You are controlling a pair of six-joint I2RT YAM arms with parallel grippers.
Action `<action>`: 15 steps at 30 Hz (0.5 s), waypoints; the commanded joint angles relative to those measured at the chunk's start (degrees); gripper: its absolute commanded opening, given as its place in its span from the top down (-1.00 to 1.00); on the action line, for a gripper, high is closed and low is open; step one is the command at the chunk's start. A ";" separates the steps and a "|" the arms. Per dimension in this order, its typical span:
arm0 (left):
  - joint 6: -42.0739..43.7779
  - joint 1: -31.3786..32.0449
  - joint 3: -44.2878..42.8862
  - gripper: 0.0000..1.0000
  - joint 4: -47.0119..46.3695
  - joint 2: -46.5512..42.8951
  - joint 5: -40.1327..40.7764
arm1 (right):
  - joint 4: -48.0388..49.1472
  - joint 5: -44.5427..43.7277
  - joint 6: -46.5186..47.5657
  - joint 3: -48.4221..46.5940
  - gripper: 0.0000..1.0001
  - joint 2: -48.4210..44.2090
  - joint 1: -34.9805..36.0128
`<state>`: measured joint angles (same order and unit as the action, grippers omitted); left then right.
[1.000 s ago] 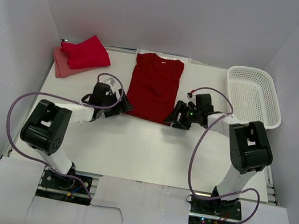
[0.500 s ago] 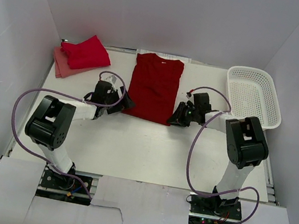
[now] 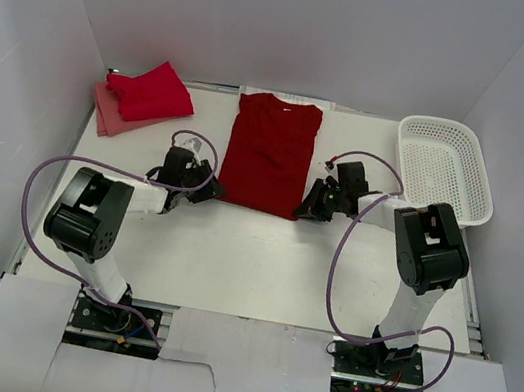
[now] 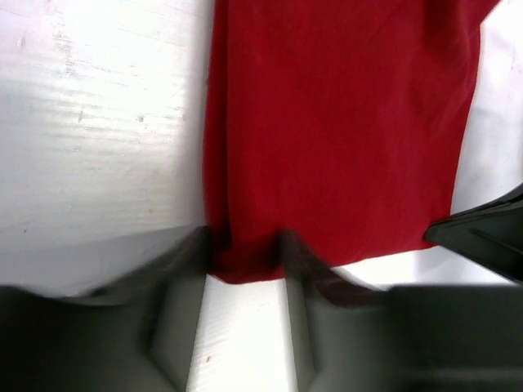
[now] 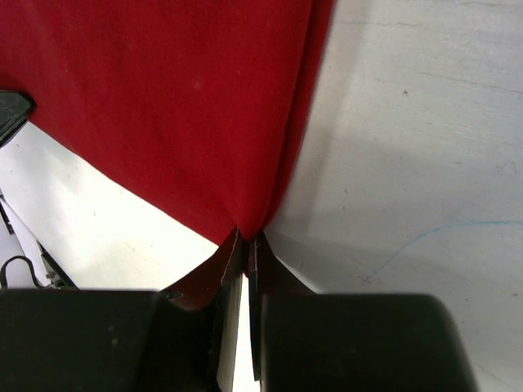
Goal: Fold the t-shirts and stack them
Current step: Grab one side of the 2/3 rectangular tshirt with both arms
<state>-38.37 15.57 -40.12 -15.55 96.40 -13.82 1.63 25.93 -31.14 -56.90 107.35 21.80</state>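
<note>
Since a second ago both arms have tucked in and the right hand has closed down on the lower hem. The right hand (image 3: 307, 209) went from wide to pinched; the left hand (image 3: 207, 189) is only partway in.

- Dark red t-shirt (image 3: 269, 155): flat on the worktop (image 3: 251, 255), top centre of the overhead view, collar toward the top of the frame.
- Right hand, own cam (image 5: 243, 237): fingers clamped together on the shirt's lower-right corner, cloth (image 5: 163, 106) puckering into the pinch.
- Left hand, own cam (image 4: 243, 245): fingers blurred and apart, straddling the lower-left corner of the cloth (image 4: 343, 122). Not clamped.
- Upper left: folded red t-shirt (image 3: 153, 93) lying on the salmon-pink t-shirt (image 3: 106, 113).
- Upper right: white basket (image 3: 446, 171), well apart from the shirts.
</note>
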 commanded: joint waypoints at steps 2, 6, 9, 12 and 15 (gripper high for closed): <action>1.10 0.25 1.62 0.30 6.94 3.53 -0.15 | -1.19 -0.44 1.08 -1.98 0.85 0.58 0.35; 1.28 0.25 0.66 0.91 6.94 5.63 -0.41 | -1.54 -0.53 1.60 -2.16 0.85 0.58 0.35; 1.89 0.25 -0.39 1.00 7.64 6.69 -1.02 | -1.71 -0.27 2.48 -2.33 0.85 0.75 0.35; 2.33 0.25 -0.31 1.00 7.82 7.31 -2.78 | -3.82 0.43 3.53 -1.90 0.85 0.32 0.43; 2.16 0.77 1.70 1.00 8.25 5.03 -6.03 | -5.67 0.00 5.20 0.82 0.85 -2.31 1.31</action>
<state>-38.35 15.53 -41.98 -16.64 100.40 -18.24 -0.01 25.98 -29.04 -57.32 107.22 21.98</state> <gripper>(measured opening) 0.031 0.088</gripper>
